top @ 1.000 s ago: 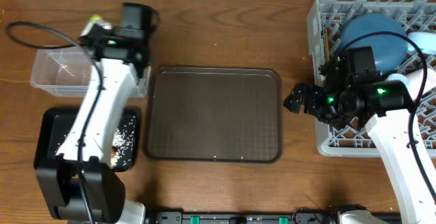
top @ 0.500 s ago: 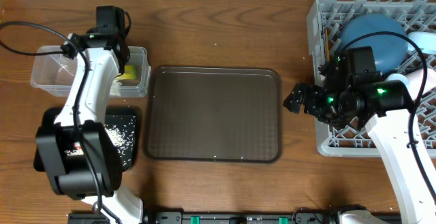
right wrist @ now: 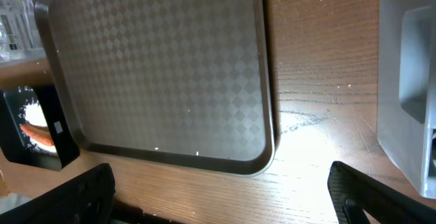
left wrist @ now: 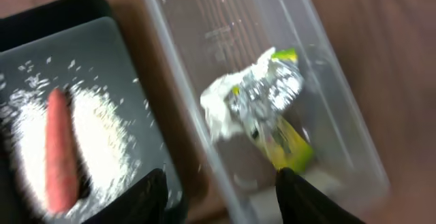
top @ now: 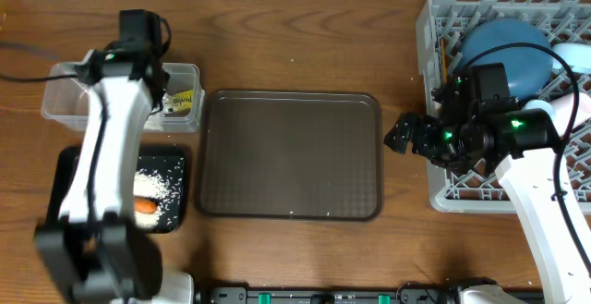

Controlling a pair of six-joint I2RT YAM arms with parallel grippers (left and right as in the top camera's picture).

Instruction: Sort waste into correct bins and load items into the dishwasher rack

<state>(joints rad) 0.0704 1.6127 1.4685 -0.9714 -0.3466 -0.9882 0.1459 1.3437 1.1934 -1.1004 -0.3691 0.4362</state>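
Note:
The crumpled silver and yellow-green wrapper (left wrist: 272, 105) lies in the clear tub (left wrist: 204, 20) against a white tissue (left wrist: 219, 108). My left gripper (left wrist: 221, 198) hovers just above them, open, with nothing between its fingers. In the overhead view my left arm (top: 111, 128) covers part of the tub (top: 69, 96), and the wrapper (top: 182, 102) shows at its right end. Beside the tub, the black tray (left wrist: 41, 20) holds rice (left wrist: 102, 142) and the orange carrot (left wrist: 60, 149). My right gripper (top: 403, 136) stands open and empty left of the grey rack (top: 434, 27), which holds the dark-blue bowl (top: 503, 45).
The dark brown serving tray (top: 291, 156) lies bare mid-table between the arms, and its corner shows in the right wrist view (right wrist: 157, 67). A light-blue bowl (top: 577, 59) sits in the rack's far right. Cables trail at the far left.
My left gripper has opened and its arm has swung left over the tub. The wrapper now lies in the tub. The carrot has come into view. The right arm has not moved.

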